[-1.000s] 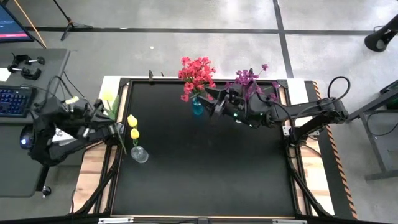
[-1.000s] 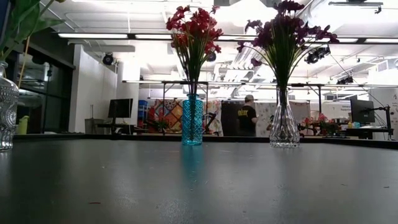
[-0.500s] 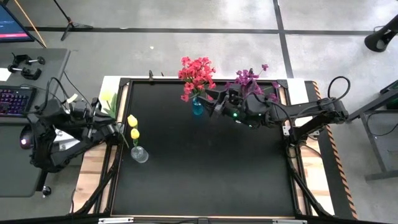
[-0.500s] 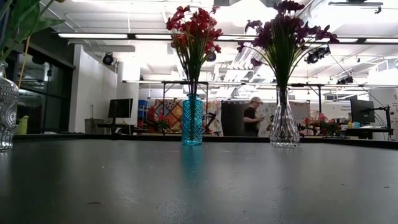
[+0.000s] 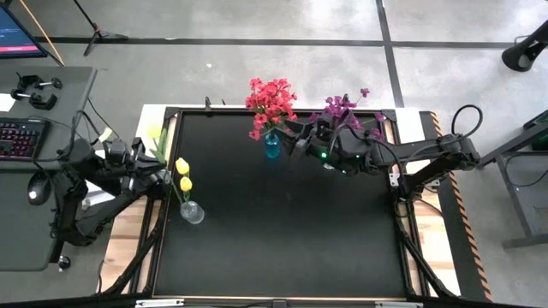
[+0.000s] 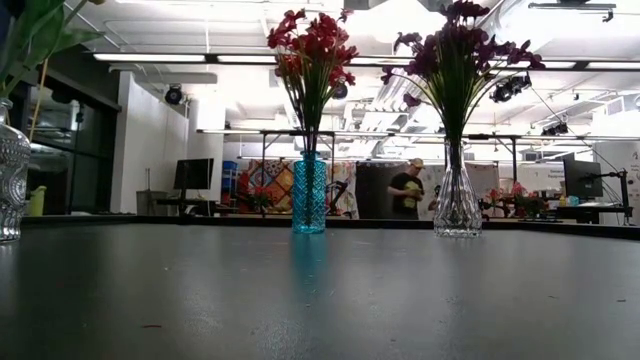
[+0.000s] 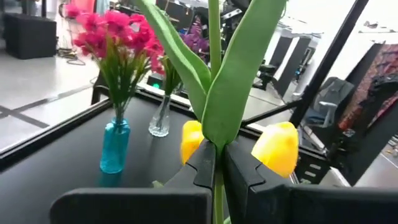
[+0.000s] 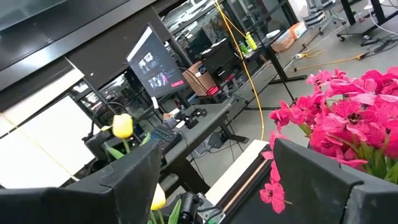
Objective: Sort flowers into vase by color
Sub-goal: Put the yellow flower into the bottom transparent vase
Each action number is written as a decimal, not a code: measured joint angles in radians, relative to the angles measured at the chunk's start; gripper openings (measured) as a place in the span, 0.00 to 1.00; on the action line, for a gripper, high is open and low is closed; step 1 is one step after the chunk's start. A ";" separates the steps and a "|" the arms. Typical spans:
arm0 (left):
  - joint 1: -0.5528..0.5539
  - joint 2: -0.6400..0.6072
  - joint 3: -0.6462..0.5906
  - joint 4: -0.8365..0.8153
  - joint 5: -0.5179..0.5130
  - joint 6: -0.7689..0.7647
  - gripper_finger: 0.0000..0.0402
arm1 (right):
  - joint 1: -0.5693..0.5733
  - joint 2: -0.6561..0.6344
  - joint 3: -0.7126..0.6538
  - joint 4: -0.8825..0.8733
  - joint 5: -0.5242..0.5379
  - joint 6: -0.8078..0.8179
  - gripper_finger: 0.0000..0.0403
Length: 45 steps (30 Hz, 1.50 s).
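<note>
Standing at the black table [image 5: 282,248] and taking the blue vase [image 5: 271,147] at its far edge as my mark: it holds the red-pink flowers [image 5: 271,101], upright. Just to the right of the blue vase sits a clear vase [image 6: 458,205] with the purple flowers [image 5: 344,109]. The right gripper [image 5: 293,137] hangs just beside the blue vase on that same side, between the two bouquets, fingers spread wide with nothing between them; its own camera looks past the red-pink blooms toward the desks. Well to the left of the blue vase and nearer the front, a second clear vase [image 5: 192,211] stands by the table's left edge with two yellow tulip buds [image 5: 183,174] rising from it. The left gripper [image 7: 216,169] is farther left still, at the table's left rim, fingers clamped tight on the green stem of another yellow flower [image 5: 152,133], its long leaves standing up above the fingers. Beyond the blue vase, far across the room, a person [image 6: 408,189] stands.
</note>
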 joint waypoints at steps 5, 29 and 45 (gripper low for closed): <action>0.041 0.000 0.000 0.020 0.064 -0.027 0.00 | 0.000 0.000 0.000 -0.003 0.004 0.000 0.74; 0.238 0.000 0.102 0.584 0.022 -0.302 0.00 | 0.001 0.000 0.000 -0.016 -0.013 0.019 0.74; 0.242 0.039 0.168 0.664 -0.087 -0.377 0.00 | 0.001 0.000 0.000 -0.034 -0.019 0.017 0.74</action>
